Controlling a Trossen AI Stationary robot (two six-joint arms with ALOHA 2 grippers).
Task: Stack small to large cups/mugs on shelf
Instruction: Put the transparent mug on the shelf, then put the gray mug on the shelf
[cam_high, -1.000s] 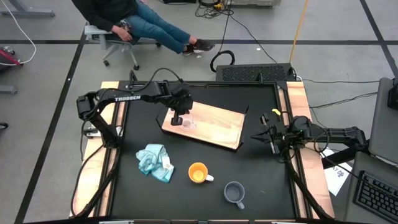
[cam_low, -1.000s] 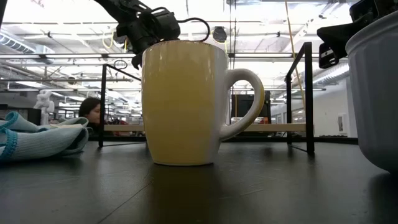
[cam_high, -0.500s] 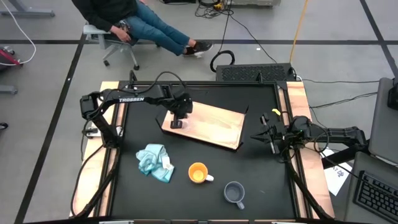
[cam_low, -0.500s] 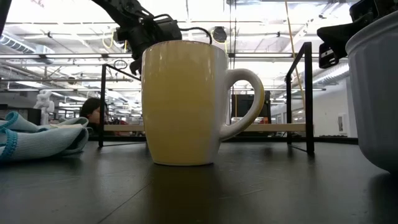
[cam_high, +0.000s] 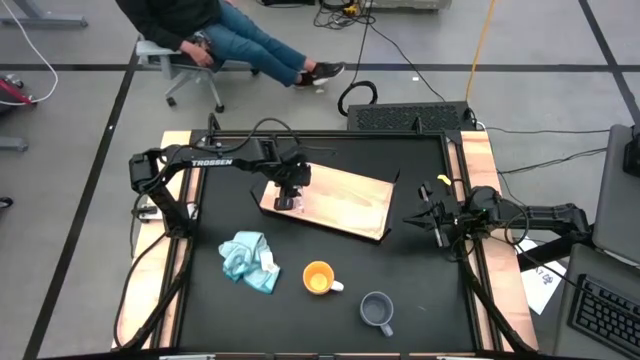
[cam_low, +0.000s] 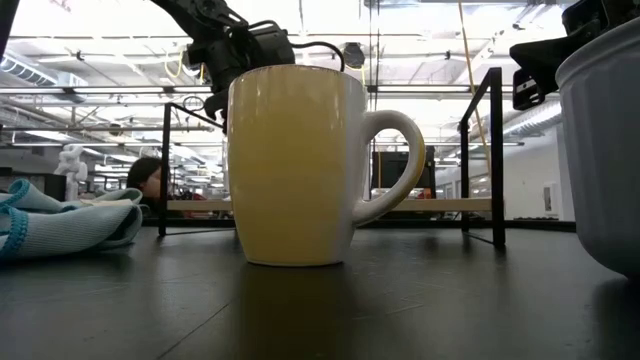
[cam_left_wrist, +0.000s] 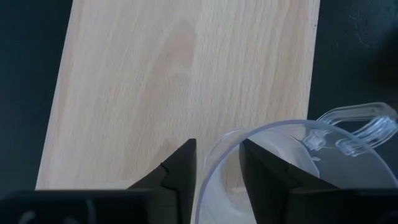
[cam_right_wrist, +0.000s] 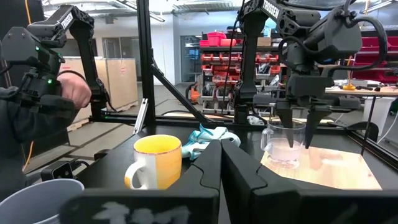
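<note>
Your left gripper (cam_left_wrist: 217, 163) fingers apart — straddling the upright, empty clear glass cup (cam_right_wrist: 284, 144) rim, on the shelf (cam_high: 340, 200), right gripper (cam_right_wrist: 222, 163) closed.

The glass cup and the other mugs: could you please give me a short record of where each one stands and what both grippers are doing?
glass cup: upright on the wooden board, at its left end
left gripper: over the glass cup, fingers straddling its rim, open
orange mug: on the black table, in front of the board
grey mug: on the table, nearest the front edge
blue cloth: left of the orange mug
right gripper: waiting at the table's right edge, shut
</note>
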